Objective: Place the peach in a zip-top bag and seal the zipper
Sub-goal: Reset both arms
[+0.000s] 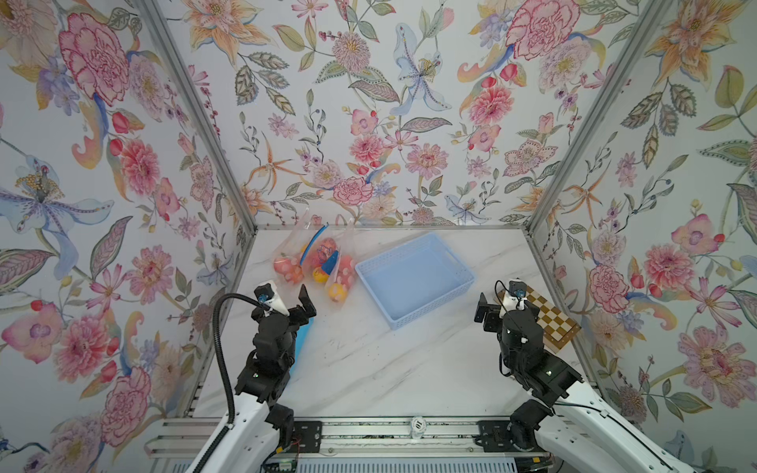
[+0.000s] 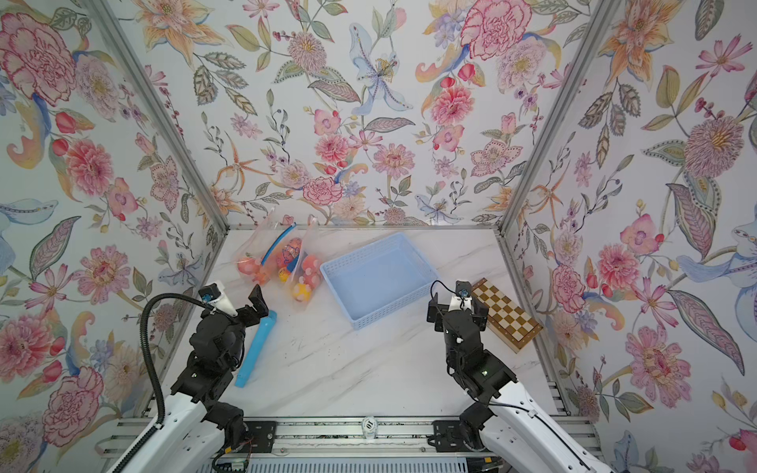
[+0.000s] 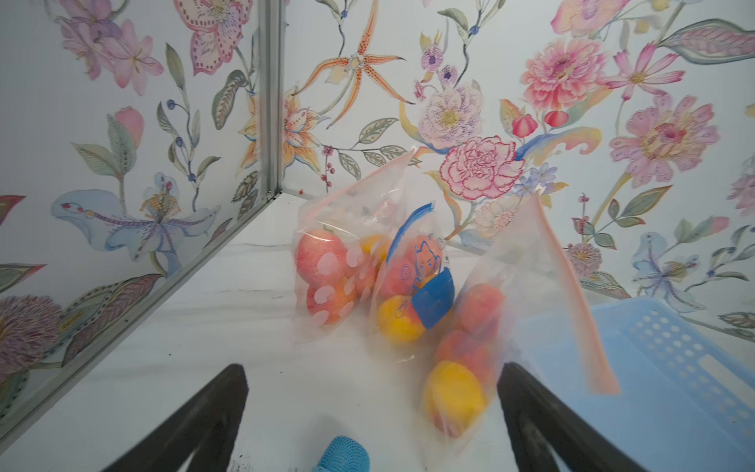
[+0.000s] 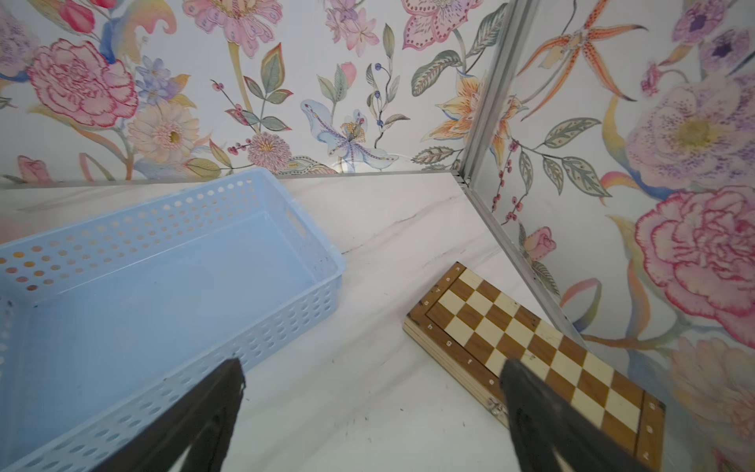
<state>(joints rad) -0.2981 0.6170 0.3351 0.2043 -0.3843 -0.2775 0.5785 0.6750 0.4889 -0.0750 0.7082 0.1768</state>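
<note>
Three zip-top bags [image 1: 315,262] of fruit stand bunched in the upper left of the surface [image 1: 409,360] in both top views, just left of the empty blue basket [image 1: 413,278]. The peach [image 3: 480,304] sits inside the nearest bag [image 3: 519,261], stacked with other fruit below a pink zipper strip [image 3: 572,294]. That bag is blurred in the left wrist view, so I cannot tell whether the strip is pressed closed.

The left claw [image 3: 371,370] is spread wide and holds nothing, with the bag some way ahead of it. The right claw [image 4: 372,367] is likewise spread and empty, at the right of the frame between basket and chessboard [image 4: 531,347].

The film looks thin, limp and slippery, and the load is probably bottom-heavy, so the bag would sag and swing if lifted. Peaches are soft and would likely bruise if pinched through the plastic. The zipper strip seems the best hold: it is the stiffest part and clear of the fruit.
</note>
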